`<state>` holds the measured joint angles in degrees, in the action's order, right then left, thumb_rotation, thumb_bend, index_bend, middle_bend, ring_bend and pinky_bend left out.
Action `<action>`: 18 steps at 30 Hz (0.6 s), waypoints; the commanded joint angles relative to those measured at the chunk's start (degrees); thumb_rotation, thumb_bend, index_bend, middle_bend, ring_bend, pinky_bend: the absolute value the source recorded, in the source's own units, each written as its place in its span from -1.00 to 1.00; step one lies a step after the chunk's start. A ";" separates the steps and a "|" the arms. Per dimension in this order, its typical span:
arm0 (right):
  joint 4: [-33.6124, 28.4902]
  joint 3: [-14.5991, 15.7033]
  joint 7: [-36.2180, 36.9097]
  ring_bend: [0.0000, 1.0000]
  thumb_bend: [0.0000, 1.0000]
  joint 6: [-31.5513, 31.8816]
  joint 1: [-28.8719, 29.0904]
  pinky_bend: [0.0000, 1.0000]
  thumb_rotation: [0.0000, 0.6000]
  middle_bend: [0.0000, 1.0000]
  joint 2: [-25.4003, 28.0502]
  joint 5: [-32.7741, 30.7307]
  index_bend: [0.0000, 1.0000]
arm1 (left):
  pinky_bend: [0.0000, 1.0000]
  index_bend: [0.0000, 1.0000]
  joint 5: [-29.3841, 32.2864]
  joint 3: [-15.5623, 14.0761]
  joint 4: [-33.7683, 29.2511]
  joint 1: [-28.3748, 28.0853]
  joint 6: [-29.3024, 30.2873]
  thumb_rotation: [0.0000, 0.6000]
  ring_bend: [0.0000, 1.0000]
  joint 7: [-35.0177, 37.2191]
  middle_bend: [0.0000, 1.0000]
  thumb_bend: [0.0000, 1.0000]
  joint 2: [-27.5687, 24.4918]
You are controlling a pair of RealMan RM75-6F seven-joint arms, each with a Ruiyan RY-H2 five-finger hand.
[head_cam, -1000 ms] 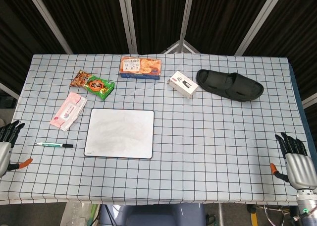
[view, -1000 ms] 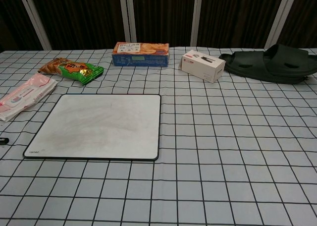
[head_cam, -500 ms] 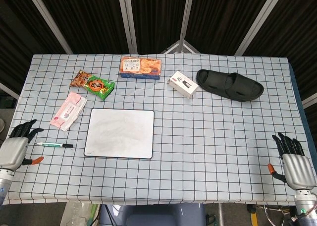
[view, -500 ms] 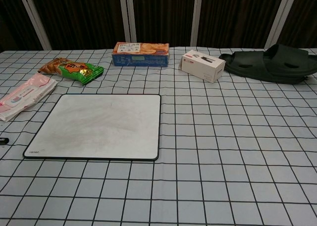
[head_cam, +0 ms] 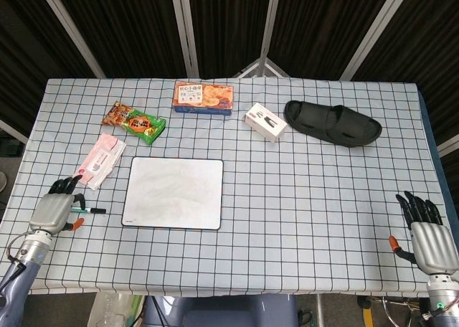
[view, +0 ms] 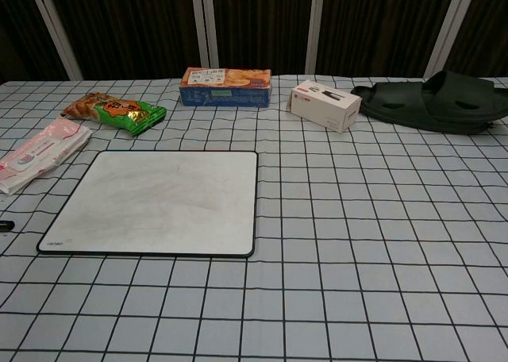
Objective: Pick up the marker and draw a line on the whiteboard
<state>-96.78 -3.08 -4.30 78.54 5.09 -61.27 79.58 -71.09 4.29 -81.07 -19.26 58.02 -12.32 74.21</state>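
The white marker [head_cam: 92, 210] with a black cap lies on the checked cloth just left of the whiteboard [head_cam: 173, 192]; only its black tip [view: 5, 225] shows in the chest view. My left hand [head_cam: 54, 211] hovers over the marker's left end, fingers partly curled, covering part of it; I cannot see any grip. The whiteboard [view: 157, 201] is blank with faint smudges. My right hand [head_cam: 427, 239] stays at the table's front right edge, fingers apart, holding nothing.
Behind the board lie a pink tissue pack [head_cam: 99, 160], a green-orange snack bag [head_cam: 134, 122], a biscuit box [head_cam: 204, 97], a small white box [head_cam: 265, 121] and a black slipper [head_cam: 333, 122].
My left hand has moved right from the table's left edge and now sits over the marker's left end. The right hand has barely shifted.
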 commanded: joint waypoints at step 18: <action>-0.01 0.08 0.29 -1.00 -0.31 0.56 -0.26 -1.00 1.00 -1.00 -0.32 0.41 -1.00 | -1.00 -0.18 5.20 0.26 4.70 -2.54 -4.71 1.00 -1.00 -1.80 -0.91 -0.04 2.62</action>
<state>-96.79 -3.00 -4.02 79.09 4.83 -61.59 79.99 -65.89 4.58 -76.40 -21.78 53.34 -14.12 76.81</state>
